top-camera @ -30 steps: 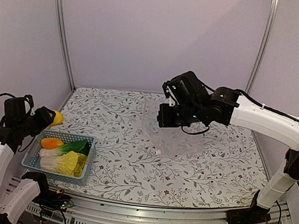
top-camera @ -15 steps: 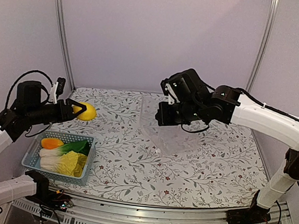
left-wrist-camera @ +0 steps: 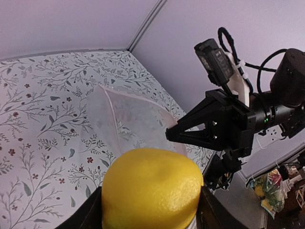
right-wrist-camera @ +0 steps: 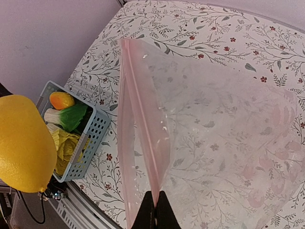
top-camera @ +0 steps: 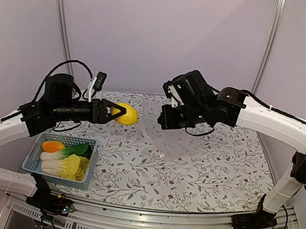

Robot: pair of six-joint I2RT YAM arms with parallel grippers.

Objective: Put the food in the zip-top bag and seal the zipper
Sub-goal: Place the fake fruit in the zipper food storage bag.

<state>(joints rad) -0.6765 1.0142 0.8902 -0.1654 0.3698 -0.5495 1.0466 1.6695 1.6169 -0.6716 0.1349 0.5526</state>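
Observation:
My left gripper point(top-camera: 119, 113) is shut on the round yellow fruit point(top-camera: 126, 114) and holds it in the air just left of the bag's mouth; the fruit fills the bottom of the left wrist view point(left-wrist-camera: 151, 188). My right gripper point(top-camera: 169, 117) is shut on the mouth edge of the clear zip-top bag point(top-camera: 181, 133), lifting that edge so the mouth gapes toward the fruit. In the right wrist view the fingertips point(right-wrist-camera: 155, 210) pinch the pinkish zipper strip point(right-wrist-camera: 143, 143). The orange fruit point(top-camera: 52, 146), bok choy point(top-camera: 74, 151) and napa cabbage point(top-camera: 69, 166) lie in the basket.
The light-blue slotted basket point(top-camera: 83, 178) stands at the table's front left, also seen in the right wrist view point(right-wrist-camera: 90, 143). The flowered tablecloth point(top-camera: 137, 172) covers the table. Metal frame posts point(top-camera: 61, 31) stand at the back corners.
My left arm has swung the yellow fruit from above the basket's left side rightward across the table to just beside the bag's mouth. The right gripper has held the bag edge nearly still.

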